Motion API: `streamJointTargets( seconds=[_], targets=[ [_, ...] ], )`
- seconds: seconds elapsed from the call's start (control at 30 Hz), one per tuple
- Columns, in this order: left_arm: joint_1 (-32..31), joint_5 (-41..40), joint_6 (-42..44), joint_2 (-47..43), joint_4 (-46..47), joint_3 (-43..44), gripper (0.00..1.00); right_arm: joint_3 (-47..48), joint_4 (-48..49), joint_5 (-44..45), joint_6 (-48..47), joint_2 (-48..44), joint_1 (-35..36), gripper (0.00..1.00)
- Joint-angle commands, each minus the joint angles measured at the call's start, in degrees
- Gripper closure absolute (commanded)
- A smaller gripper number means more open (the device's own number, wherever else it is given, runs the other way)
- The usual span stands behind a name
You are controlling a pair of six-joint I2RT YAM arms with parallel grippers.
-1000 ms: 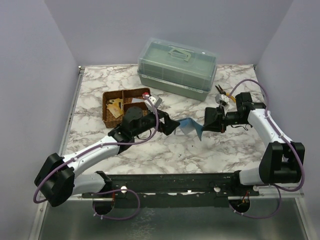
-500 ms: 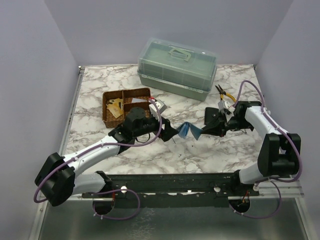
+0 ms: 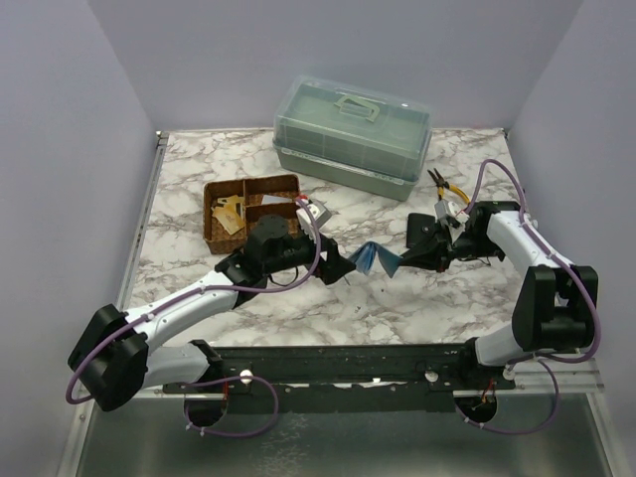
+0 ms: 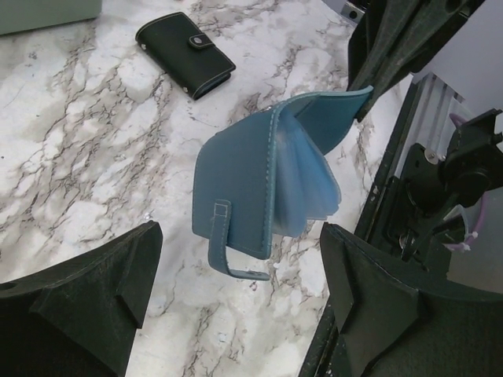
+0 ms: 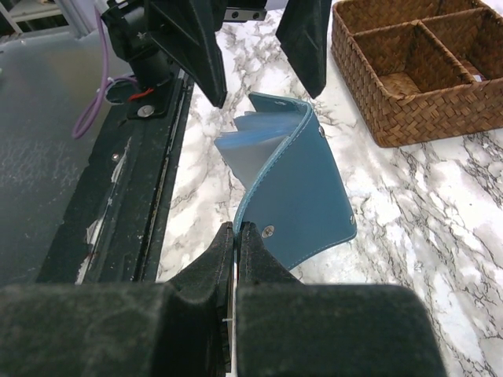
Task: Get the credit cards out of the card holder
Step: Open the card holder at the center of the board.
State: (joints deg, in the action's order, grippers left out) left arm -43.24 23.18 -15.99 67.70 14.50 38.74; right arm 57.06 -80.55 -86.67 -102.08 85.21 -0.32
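The teal-blue card holder [image 3: 372, 258] hangs open well above the table between my two grippers. My right gripper [image 5: 237, 232] is shut on the edge of its cover [image 5: 302, 196], beside the snap stud. Its lighter blue pockets [image 4: 310, 188] fan out, and its strap [image 4: 224, 247] hangs down. My left gripper [image 4: 236, 306] is open, with its fingers [image 4: 86, 306] spread on either side just short of the holder [image 4: 244, 188]. No tan-orange card shows in the pockets. Some tan flat pieces [image 3: 231, 214] lie in the basket; I cannot tell if they are cards.
A woven brown basket [image 3: 214, 238] with compartments stands left of centre and also shows in the right wrist view [image 5: 357, 71]. A green lidded box [image 3: 353, 124] stands at the back. Yellow-handled pliers [image 3: 442, 187] lie at the right. A black snap wallet [image 4: 185, 43] lies beyond the holder.
My right gripper has turned a little with the card holder. My left gripper has come a little nearer and toward the holder. Little moved in the last half second.
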Motion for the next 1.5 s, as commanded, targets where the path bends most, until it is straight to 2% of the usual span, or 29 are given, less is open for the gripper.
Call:
streamJointTargets(
  seconds=[0.0, 0.13, 0.27, 0.5, 0.87, 0.97, 1.0, 1.23, 1.33, 1.47],
  targets=[
    [-0.20, -3.53, -0.80, 0.57, 1.36, -0.13, 0.13, 0.82, -0.96, -3.22, -1.28, -1.33, 0.32, 1.00],
    [-0.18, -2.12, -0.60, 1.27, 1.58, 0.48, 0.21, 0.94, -1.01, -3.30, -1.12, -1.15, 0.32, 1.00],
    [-0.26, -1.30, -1.51, 3.14, 1.66, 1.11, 0.24, 1.37, -1.00, -3.67, -0.51, -0.77, 0.32, 1.00],
    [-0.92, -4.30, -2.66, 6.37, 1.76, 2.37, 0.34, 1.13, -1.01, -3.31, -0.22, -0.79, 0.32, 1.00],
    [-4.59, -6.87, -0.05, 7.21, 2.54, 3.92, 0.35, 1.68, -1.01, -3.68, 1.51, 0.21, 0.32, 1.00],
    [-4.88, -5.64, 0.58, 7.80, 2.68, 4.34, 0.52, 1.71, -1.01, -3.50, 1.72, 0.20, 1.22, 1.00],
    [-4.88, -5.50, 0.60, 7.99, 2.78, 4.40, 0.54, 1.70, -1.01, -3.43, 1.83, 0.16, 1.53, 1.00],
    [-4.83, -6.28, 0.88, 9.17, 3.08, 5.38, 0.51, 1.56, -1.03, -3.04, 2.56, -0.13, 2.23, 1.00],
    [-4.83, -7.30, 1.22, 9.14, 3.08, 5.66, 0.32, 1.68, -1.01, -2.84, 2.74, -0.39, 2.51, 1.00],
    [-4.83, -5.38, 2.99, 7.27, 3.73, 4.45, 0.26, 2.07, -1.01, -2.71, 3.11, -0.81, 2.55, 1.00]
  ],
)
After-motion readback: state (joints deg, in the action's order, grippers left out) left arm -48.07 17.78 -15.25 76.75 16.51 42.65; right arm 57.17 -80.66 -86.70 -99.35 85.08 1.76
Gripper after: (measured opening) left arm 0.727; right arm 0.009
